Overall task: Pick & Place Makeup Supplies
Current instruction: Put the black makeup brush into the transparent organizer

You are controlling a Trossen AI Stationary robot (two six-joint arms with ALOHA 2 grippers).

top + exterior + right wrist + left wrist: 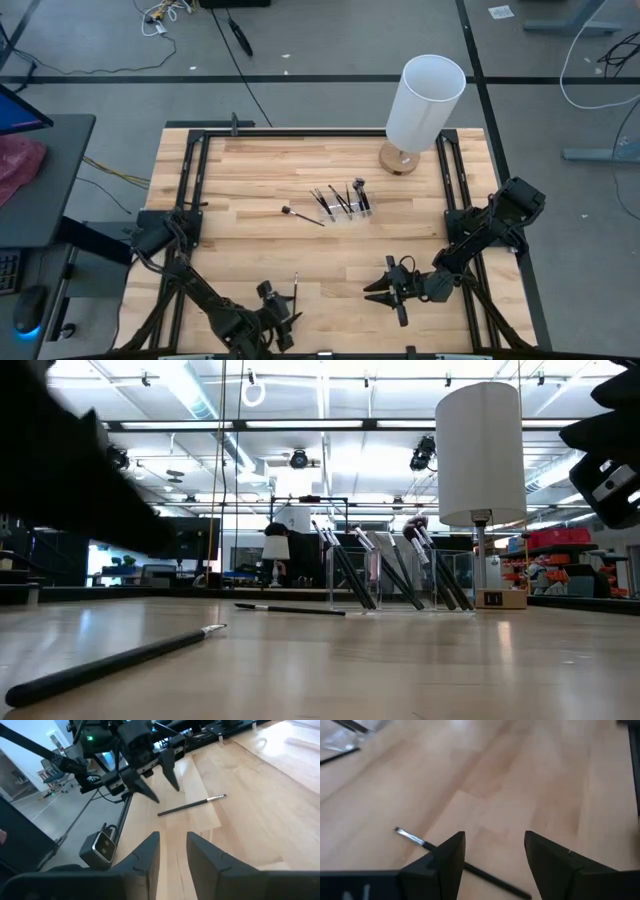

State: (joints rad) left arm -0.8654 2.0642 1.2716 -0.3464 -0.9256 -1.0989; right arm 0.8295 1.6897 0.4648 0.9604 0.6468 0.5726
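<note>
Several thin dark makeup brushes (343,198) stand slanted in a small clear holder (392,575) at mid-table. One loose brush (303,215) lies flat left of the holder. Another loose brush (296,285) lies flat near the table's near edge, also seen in the left wrist view (411,837) and the right wrist view (192,805). My left gripper (283,310) hovers open just over this brush's handle (495,837), fingers spaced along its length, touching nothing. My right gripper (378,291) waits open to the right of it (173,836), above bare wood.
A tall white cylinder lamp (425,100) on a round wooden base stands at the table's far right. Black rails (190,170) run along the left, right and far edges. Bare wood (340,260) lies between the holder and both grippers.
</note>
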